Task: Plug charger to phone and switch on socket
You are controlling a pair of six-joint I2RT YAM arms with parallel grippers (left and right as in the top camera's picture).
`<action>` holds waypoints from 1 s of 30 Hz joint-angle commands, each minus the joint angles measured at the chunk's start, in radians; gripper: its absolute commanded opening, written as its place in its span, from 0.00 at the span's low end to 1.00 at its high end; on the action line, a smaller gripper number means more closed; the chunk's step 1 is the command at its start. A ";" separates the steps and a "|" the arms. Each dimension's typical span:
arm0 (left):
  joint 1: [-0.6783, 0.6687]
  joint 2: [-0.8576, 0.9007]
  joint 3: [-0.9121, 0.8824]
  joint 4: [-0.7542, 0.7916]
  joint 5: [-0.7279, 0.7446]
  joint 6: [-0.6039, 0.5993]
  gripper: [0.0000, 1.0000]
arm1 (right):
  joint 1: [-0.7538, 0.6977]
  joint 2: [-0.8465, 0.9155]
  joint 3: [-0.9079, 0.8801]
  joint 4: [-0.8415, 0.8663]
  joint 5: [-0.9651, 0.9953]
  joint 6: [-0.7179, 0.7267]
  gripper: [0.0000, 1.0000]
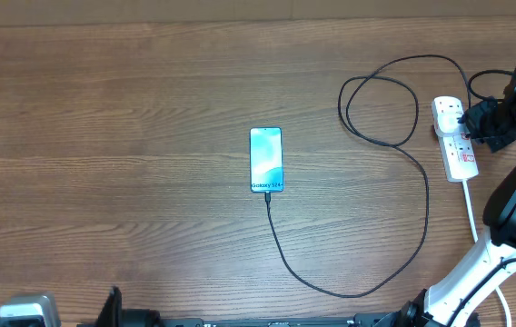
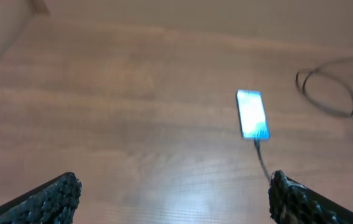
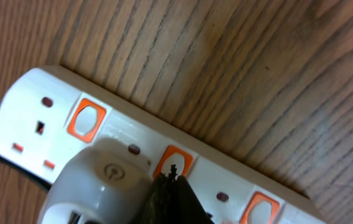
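Charger (image 1: 428, 213): seemingly seated in phone (image 1: 265, 159). Socket (image 1: 462, 159) switch (image 3: 175, 160): pending; right gripper (image 3: 171, 177) clenched empty upon it. Left gripper (image 2: 175, 186) released.

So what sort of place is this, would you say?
Probably a robot test bench rather than a home: a wood-grain table, a white robot arm at its edge, and a phone, charger cable and power strip laid out.

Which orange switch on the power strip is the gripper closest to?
The middle switch of three, beside the white plug; the right gripper tip lies over it.
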 commanded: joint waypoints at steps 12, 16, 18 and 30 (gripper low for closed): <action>0.010 -0.011 0.001 -0.041 -0.013 -0.017 1.00 | 0.095 0.114 0.031 -0.007 -0.078 -0.058 0.04; 0.010 -0.011 0.001 -0.041 -0.013 -0.017 1.00 | 0.123 0.113 0.031 -0.025 -0.108 -0.069 0.04; 0.010 -0.011 0.001 -0.041 -0.013 -0.017 1.00 | 0.128 0.113 0.033 -0.037 -0.108 -0.072 0.04; 0.010 -0.036 0.001 -0.041 -0.013 -0.017 0.99 | 0.104 0.065 0.140 -0.161 -0.051 -0.113 0.04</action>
